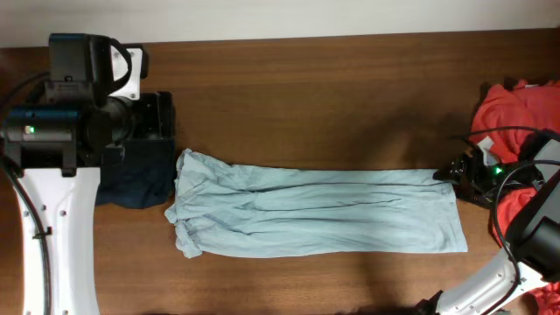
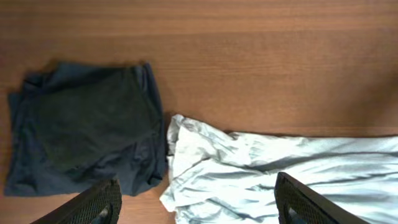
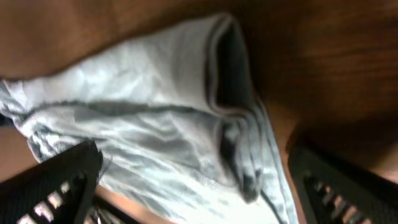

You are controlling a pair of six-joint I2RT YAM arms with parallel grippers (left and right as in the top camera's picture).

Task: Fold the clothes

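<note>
The pale grey-blue T-shirt (image 1: 315,210) lies in a long band across the bench (image 1: 332,96), seemingly narrowed for a crosswise fold. The left claw (image 2: 199,202) hangs open over its bunched end, beside the folded navy T-shirt (image 1: 131,175). The right claw (image 3: 199,180) gapes wide over the opposite end.

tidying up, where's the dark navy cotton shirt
Overhead view: the dark navy cotton shirt lies folded at the left of the table, against the bunched end of the pale grey-blue shirt.
</note>
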